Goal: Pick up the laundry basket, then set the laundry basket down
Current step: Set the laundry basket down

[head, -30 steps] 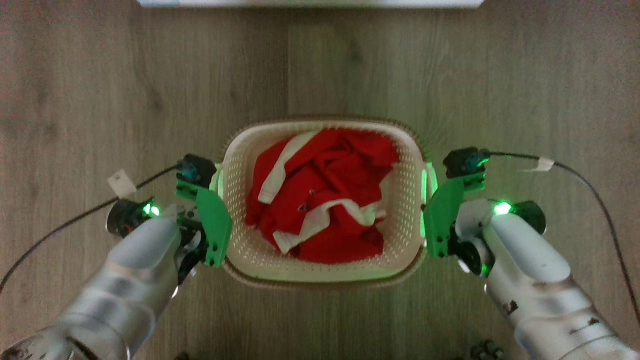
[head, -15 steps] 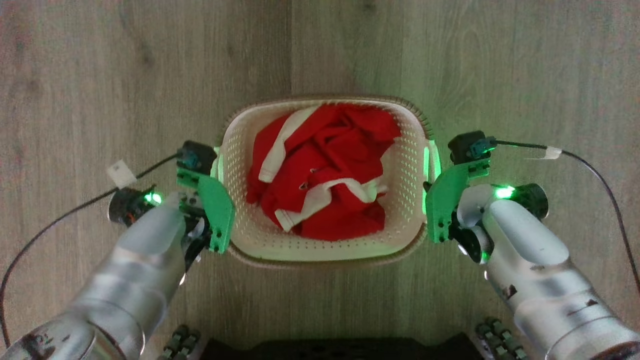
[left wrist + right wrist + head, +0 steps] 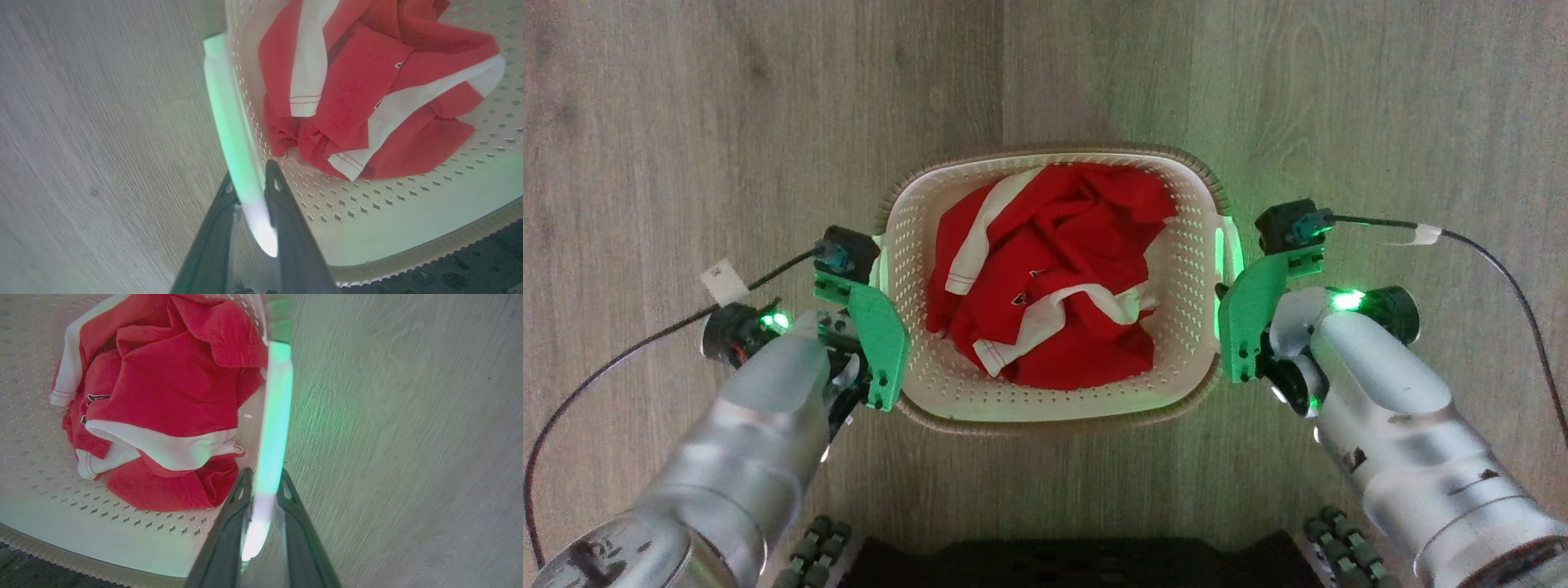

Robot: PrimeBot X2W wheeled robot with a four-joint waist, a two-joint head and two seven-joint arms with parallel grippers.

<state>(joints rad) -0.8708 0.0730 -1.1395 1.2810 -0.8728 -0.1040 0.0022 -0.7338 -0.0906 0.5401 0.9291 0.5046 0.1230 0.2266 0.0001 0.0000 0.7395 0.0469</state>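
The laundry basket (image 3: pixel 931 392) is cream-white and perforated with a brown rim, and sits in the middle of the head view over a wood floor. It holds a crumpled red and white garment (image 3: pixel 1054 269). My left gripper (image 3: pixel 880 273) is shut on the basket's left handle (image 3: pixel 229 114), whose bar runs between the two dark fingers (image 3: pixel 286 228). At the other side, my right gripper (image 3: pixel 1227 265) is shut on the right handle (image 3: pixel 276 408), pinched between its fingers (image 3: pixel 229 539). Green light from the wrists tints both handles. In the head view, green brackets hide the fingertips.
Grey-brown wood flooring (image 3: pixel 686 122) surrounds the basket. My dark base (image 3: pixel 1054 563) with its wheels lies along the bottom edge of the head view, just below the basket. A black cable (image 3: pixel 1486 261) trails from each wrist.
The head camera has tilted: the white object at the top edge left the picture and my base came in at the bottom. Both grippers keep their grip on the handles.
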